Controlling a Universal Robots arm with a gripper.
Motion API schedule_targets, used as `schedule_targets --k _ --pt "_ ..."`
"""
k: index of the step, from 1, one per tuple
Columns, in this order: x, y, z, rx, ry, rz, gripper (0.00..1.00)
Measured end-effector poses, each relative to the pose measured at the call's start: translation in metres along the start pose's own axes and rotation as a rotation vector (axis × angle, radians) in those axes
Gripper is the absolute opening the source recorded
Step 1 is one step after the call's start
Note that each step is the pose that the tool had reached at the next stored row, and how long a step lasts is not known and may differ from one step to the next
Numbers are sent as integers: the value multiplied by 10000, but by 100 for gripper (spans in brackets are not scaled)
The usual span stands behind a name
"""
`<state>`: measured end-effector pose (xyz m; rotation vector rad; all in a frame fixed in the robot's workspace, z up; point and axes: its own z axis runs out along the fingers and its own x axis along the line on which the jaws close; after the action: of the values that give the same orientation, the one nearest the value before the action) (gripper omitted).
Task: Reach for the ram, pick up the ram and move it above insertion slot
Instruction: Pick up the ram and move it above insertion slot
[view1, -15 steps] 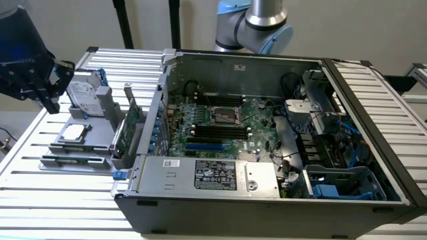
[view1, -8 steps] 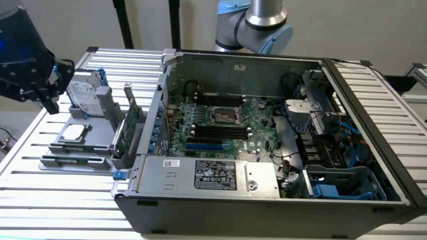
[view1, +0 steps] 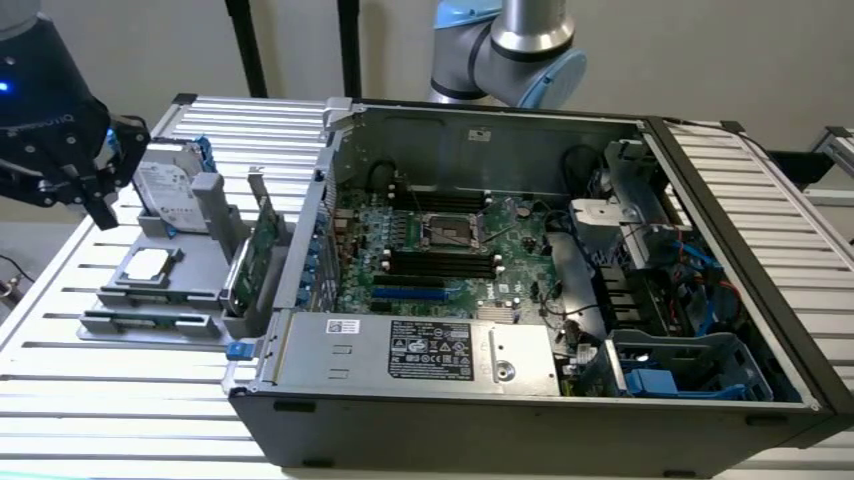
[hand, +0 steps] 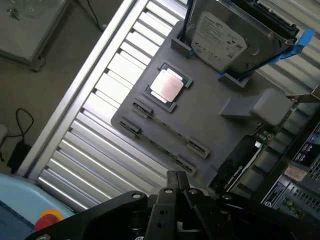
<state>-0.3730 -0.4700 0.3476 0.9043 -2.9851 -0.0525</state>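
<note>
While I watch both feeds, the biggest thing in front of me is the slatted metal worktop (view1: 120, 400). The open computer case (view1: 534, 420) lies on its side across the middle and takes up most of it. Inside, the motherboard (view1: 501, 225) faces up, with the long dark insertion slots (view1: 441, 265) running beside the processor socket. The arm (view1: 514, 45) rises behind the far edge of the case.

At the worktop edge on the exterior view's left, a grey tray (hand: 215, 130) sits just beside the case wall. A silver hard drive (view1: 167, 195) leans tilted in a bracket at the tray's far edge. A green expansion card (view1: 260, 250) stands on edge along the tray side nearest the case.

The gripper (view1: 80, 195) hangs above the tray's end on the exterior view's left, just beside the hard drive. It is shut. It has no hold of the ram.

A square processor chip (hand: 167, 86) lies flat in a frame near the middle of the tray. The ram (view1: 147, 322) rests on its long edge in the clips along the tray's near edge. It is well apart from the gripper and outside the case.
</note>
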Motion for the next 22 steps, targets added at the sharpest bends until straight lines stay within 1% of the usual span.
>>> schedule_targets --k 22 --pt "0 -1 26 45 158 -4008 11"
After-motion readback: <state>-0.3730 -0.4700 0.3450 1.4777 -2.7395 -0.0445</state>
